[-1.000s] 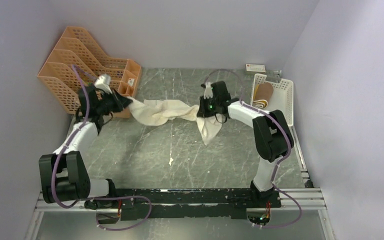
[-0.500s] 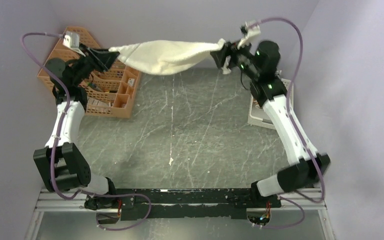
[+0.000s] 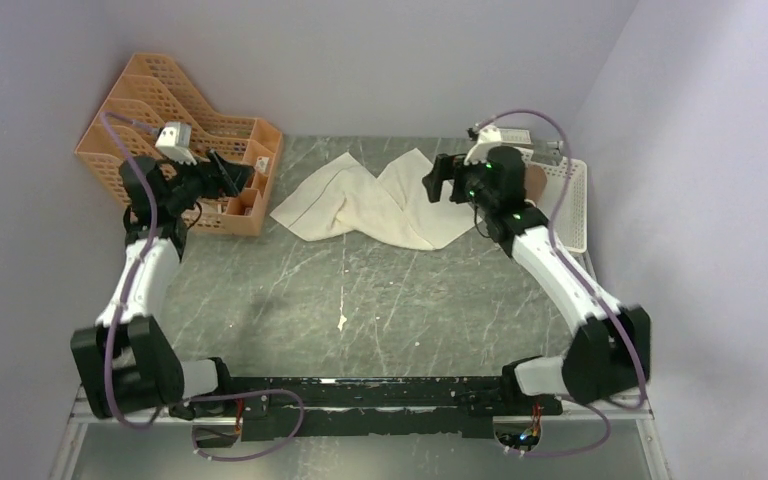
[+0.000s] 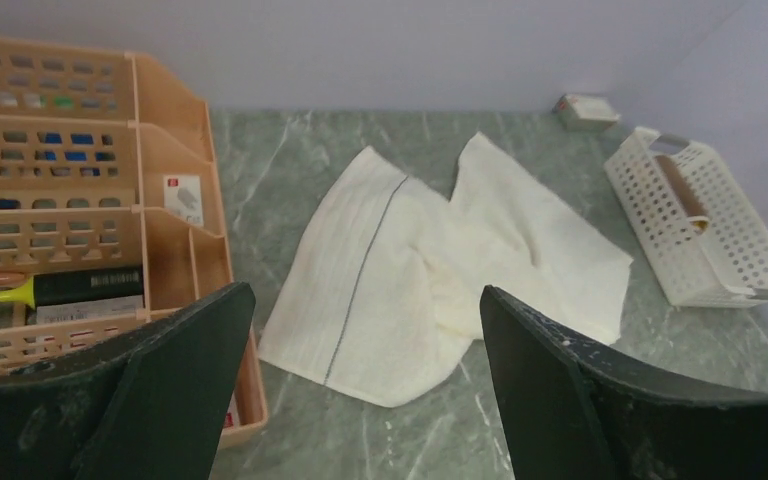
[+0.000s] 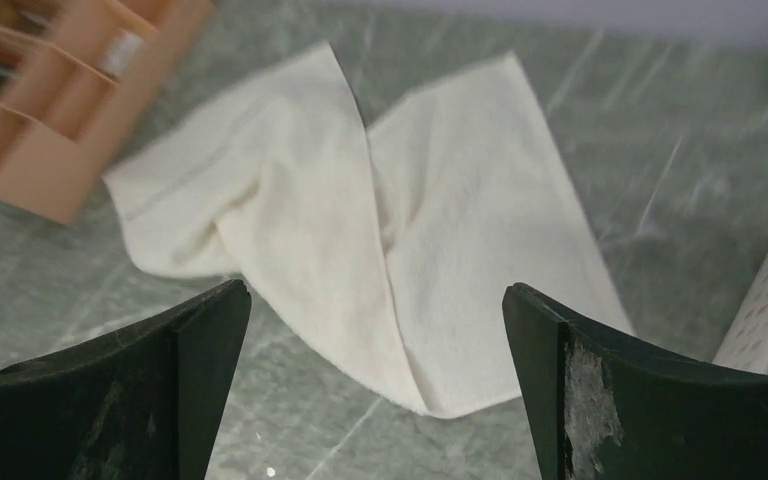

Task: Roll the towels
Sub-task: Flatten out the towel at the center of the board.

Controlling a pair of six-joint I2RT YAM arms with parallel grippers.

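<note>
Laying-out step: cream-white towel point(image 3: 370, 200) crumpled on the table point(image 3: 360, 300) between left gripper point(image 3: 232, 172) and right gripper point(image 3: 438, 183), both splayed empty; next, probably flattening, then pinching an edge.

This looks like a robot test lab, not a home. A grey table point(image 3: 380, 290) sits inside plain pale walls point(image 3: 380, 60), with two robot arms point(image 3: 555, 268) bolted to a metal rail point(image 3: 360, 393) at the table's near edge. An orange desk tray point(image 3: 130, 120) with pens stands at the table's far left corner, a white basket point(image 3: 572, 205) at its far right.
</note>
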